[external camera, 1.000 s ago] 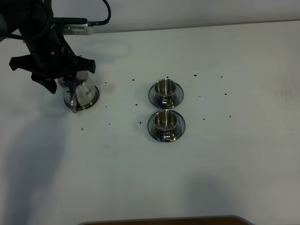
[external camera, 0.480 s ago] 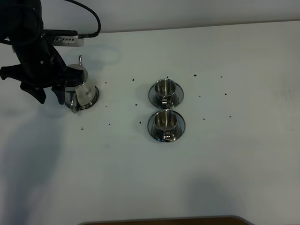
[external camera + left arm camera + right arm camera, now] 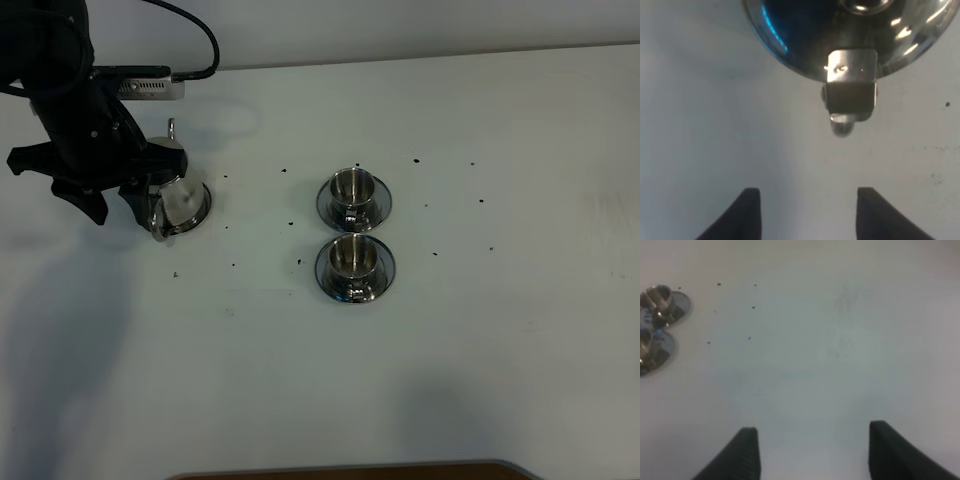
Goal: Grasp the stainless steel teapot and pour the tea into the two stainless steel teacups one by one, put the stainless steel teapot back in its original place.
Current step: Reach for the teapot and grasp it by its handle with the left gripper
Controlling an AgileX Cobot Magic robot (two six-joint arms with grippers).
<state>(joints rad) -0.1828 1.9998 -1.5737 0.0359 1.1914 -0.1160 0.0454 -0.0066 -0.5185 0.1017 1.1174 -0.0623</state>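
Note:
The stainless steel teapot (image 3: 180, 196) stands on its round steel disc (image 3: 206, 206) at the left of the table, with its loop handle toward the front. My left gripper (image 3: 115, 208) is open and empty just left of the pot. In the left wrist view the pot's handle (image 3: 850, 97) lies ahead of the gripper (image 3: 807, 215), outside the fingers. The two stainless steel teacups sit on saucers mid-table, one far (image 3: 353, 190) and one near (image 3: 354, 258). No tea is visible. My right gripper (image 3: 810, 455) is open over bare table, the cups (image 3: 660, 297) far from it.
Small dark specks (image 3: 300, 261) are scattered on the white table around the cups and the pot. A cable (image 3: 200, 40) runs from the left arm at the back left. A dark edge (image 3: 350, 470) shows at the table's front.
The left arm moved from over the teapot to its left side, uncovering the pot, then edged slightly back toward it. The pot and cups have not moved.

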